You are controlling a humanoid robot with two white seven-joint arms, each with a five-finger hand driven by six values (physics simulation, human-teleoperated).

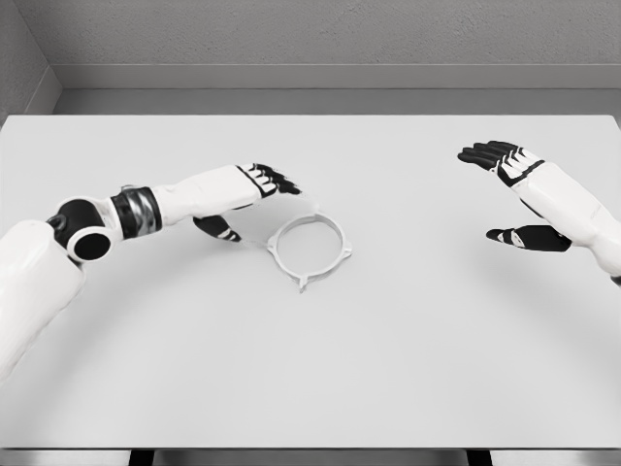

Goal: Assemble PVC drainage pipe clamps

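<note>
Head view: L hand (254,194) released just beside clamp ring (308,246) on table (388,369); R hand (509,189) released, well apart.

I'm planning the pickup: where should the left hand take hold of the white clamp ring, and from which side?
Grip the clamp ring on its left rim, from the left hand's side. It lies flat and thin on the table, so probably pinch the band across inside and outside, avoiding the small tabs.

A matt white plastic ring-shaped pipe clamp (309,247) lies on a smooth, matt pale-grey table (388,369); the glossy white hard-shelled left arm (146,209) reflects light.
</note>
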